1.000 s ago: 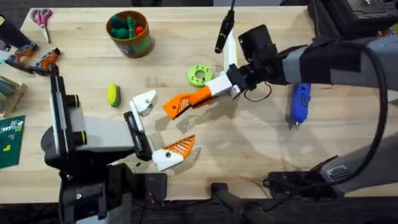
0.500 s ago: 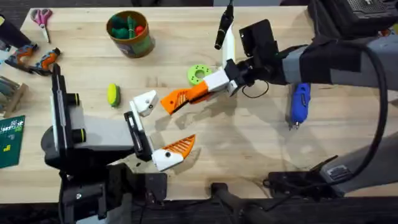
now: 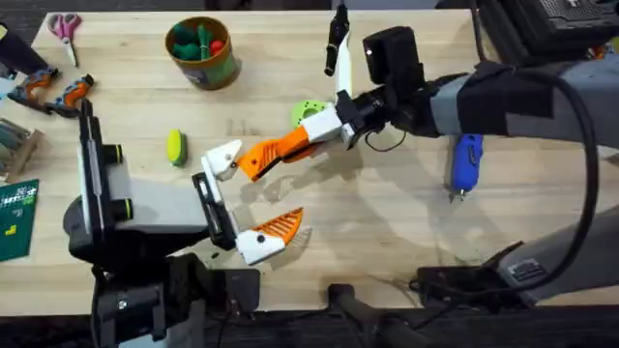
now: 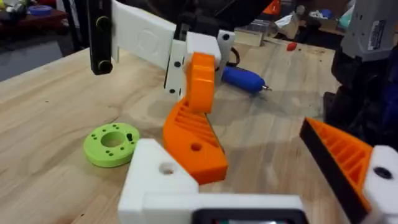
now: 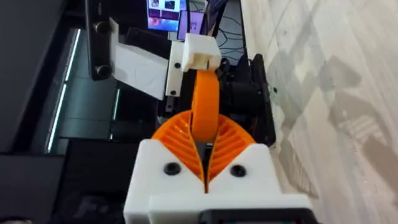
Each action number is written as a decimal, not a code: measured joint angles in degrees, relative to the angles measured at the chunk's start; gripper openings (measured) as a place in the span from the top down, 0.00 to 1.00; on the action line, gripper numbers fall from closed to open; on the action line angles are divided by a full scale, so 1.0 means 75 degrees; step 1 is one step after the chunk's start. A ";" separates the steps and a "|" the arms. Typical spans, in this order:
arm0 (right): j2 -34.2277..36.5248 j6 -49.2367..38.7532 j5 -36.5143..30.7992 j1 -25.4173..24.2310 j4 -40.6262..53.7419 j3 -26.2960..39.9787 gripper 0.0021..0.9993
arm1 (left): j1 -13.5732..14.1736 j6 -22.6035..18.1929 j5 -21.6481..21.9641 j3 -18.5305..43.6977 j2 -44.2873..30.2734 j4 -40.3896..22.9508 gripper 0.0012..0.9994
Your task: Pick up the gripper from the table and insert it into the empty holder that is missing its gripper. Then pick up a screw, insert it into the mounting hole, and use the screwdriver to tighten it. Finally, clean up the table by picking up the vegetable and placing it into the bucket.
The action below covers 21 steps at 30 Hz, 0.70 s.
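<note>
Orange gripper (image 3: 274,150) at white holder (image 3: 224,159), blue screwdriver (image 3: 467,160) flat.

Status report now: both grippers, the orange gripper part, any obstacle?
Right gripper shut on the gripper, its tip at the holder; seated or not, cannot tell. Left gripper open. Lime-green disc beside the right gripper, not blocking.

Bright even overhead light; soft shadows; blurred dark foreground edges
</note>
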<state>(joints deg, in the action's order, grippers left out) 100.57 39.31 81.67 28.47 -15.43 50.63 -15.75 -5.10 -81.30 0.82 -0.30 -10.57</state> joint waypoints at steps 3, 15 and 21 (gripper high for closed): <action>-0.0003 0.0258 0.0000 0.0003 -0.0111 0.0000 0.99 | 0.0000 0.0001 0.0003 0.0000 -0.0001 0.0000 0.01; -0.0003 0.1065 -0.0088 0.0003 -0.0818 0.0000 0.99 | 0.0000 0.0006 -0.0017 0.0000 0.0000 -0.0003 0.01; 0.0000 0.1319 -0.0201 0.0003 -0.0885 0.0000 0.99 | 0.0000 0.0027 -0.0015 0.0000 0.0000 -0.0003 0.01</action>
<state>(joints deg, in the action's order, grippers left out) 100.57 49.20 80.16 28.49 -22.06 50.63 -15.75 -4.90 -81.41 0.82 -0.30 -10.59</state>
